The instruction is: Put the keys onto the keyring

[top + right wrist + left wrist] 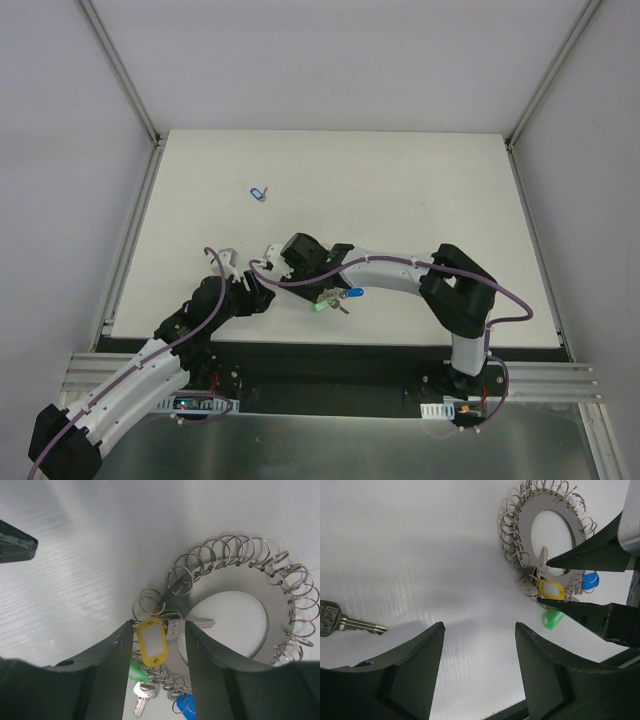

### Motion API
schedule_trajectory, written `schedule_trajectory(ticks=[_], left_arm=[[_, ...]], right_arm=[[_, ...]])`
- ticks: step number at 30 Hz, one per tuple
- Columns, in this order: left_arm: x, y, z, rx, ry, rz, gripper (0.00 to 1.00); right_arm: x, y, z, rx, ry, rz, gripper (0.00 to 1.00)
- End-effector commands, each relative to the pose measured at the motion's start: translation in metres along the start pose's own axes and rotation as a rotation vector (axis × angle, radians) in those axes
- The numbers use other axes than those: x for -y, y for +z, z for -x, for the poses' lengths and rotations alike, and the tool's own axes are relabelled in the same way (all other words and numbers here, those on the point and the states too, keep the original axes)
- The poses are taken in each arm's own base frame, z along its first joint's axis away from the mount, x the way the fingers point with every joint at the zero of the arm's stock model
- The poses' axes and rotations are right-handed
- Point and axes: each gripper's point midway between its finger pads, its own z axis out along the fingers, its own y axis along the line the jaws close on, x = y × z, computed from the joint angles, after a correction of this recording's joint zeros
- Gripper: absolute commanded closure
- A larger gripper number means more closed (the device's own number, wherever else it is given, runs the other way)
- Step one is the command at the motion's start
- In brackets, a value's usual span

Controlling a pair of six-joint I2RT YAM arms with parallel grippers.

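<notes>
While the right gripper [159, 625] straddles the yellow-tagged key [151, 640] at the rim of the keyring [240, 580] (pinching or merely bracketing, cannot tell), the left gripper [479, 627] hangs open, empty, beside a loose key [342, 622]. Threading seems in hand; next, steadying the keyring. The table [400, 180] has its near edge close, its far side open.

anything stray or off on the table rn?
Two strays. A blue tag lies alone toward the far side of the table, well apart from the ring. A bare metal key lies loose, left of the left pincer in its wrist view. The yellow tag and others cluster at the ring.
</notes>
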Motion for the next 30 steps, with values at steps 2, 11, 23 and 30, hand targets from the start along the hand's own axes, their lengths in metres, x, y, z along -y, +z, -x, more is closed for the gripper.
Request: schedule_trajectory(ticks=[2,11,23,30], left_arm=[[0.015,0.0,0.012,0.028,-0.002,-0.056,0.42],[0.019,0.001,0.012,0.02,0.029,-0.074,0.42],[0.051,0.001,0.025,0.068,0.121,-0.245,0.41],[0.059,0.01,0.024,0.054,0.187,-0.286,0.41]], right_arm=[[0.004,-0.006,-0.005,-0.014,-0.006,-0.02,0.53],[0.01,-0.016,0.018,0.052,0.046,-0.017,0.83],[0.036,-0.042,0.042,0.115,0.115,-0.033,0.93],[0.032,-0.034,0.026,0.085,0.144,0.002,0.91]])
